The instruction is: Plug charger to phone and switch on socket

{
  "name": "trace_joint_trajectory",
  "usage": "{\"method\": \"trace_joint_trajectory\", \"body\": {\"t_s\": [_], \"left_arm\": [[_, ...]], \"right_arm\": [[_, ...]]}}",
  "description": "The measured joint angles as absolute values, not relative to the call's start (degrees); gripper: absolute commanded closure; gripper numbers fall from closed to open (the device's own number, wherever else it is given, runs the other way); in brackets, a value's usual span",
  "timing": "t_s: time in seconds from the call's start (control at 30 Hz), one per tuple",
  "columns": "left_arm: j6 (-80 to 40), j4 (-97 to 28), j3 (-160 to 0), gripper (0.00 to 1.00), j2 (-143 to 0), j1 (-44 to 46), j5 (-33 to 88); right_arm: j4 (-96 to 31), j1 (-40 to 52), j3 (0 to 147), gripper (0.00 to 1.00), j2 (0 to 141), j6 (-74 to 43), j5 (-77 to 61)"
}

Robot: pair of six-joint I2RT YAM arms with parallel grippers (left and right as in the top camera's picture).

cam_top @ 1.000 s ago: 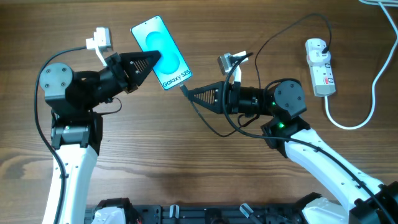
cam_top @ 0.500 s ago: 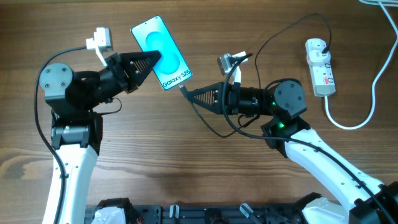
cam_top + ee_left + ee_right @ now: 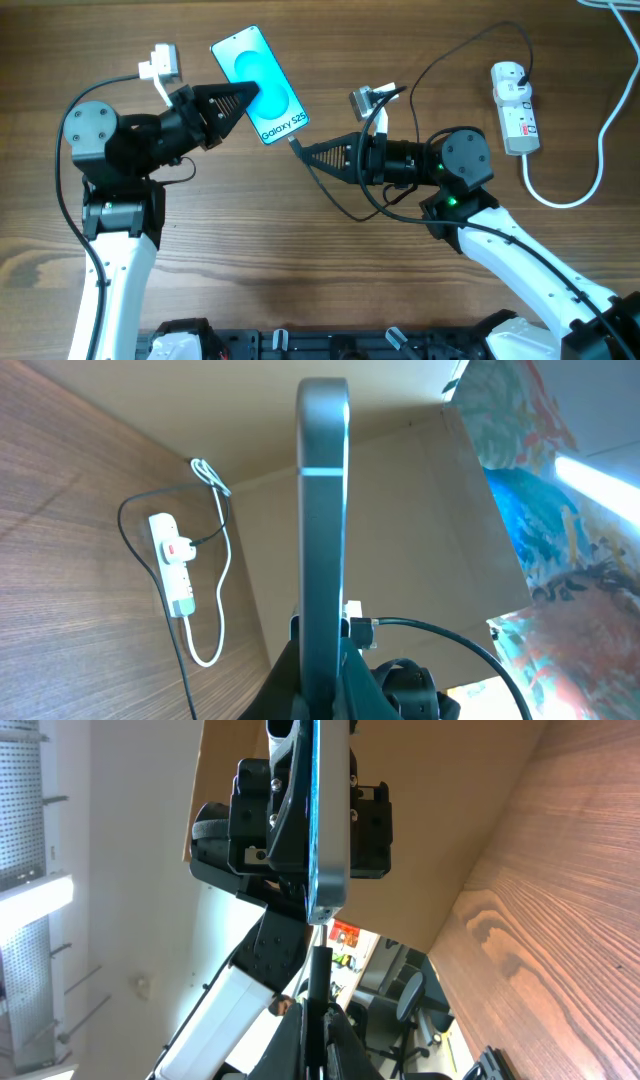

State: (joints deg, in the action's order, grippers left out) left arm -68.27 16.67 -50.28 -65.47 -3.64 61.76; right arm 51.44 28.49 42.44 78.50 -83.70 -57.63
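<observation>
Phone in my left claw, charger tip in my right, meeting at the phone's lower edge.

My left claw [image 3: 250, 97] is clamped tight on the phone [image 3: 278, 105], screen facing up. My right claw [image 3: 305, 151] is pinched shut on the charger [image 3: 318, 968], its tip right at the phone's bottom end; I cannot tell whether it is seated. The socket [image 3: 515, 108] lies on the surface [image 3: 300, 270], well off to my right.
</observation>
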Motion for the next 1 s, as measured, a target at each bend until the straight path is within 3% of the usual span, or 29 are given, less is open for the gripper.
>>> {"method": "trace_joint_trajectory", "body": {"t_s": [1.0], "left_arm": [[-68.2, 16.5, -50.3, 0.96, -65.5, -2.7, 60.5]], "right_arm": [[50.0, 28.5, 42.4, 0.96, 78.5, -81.1, -54.5]]}}
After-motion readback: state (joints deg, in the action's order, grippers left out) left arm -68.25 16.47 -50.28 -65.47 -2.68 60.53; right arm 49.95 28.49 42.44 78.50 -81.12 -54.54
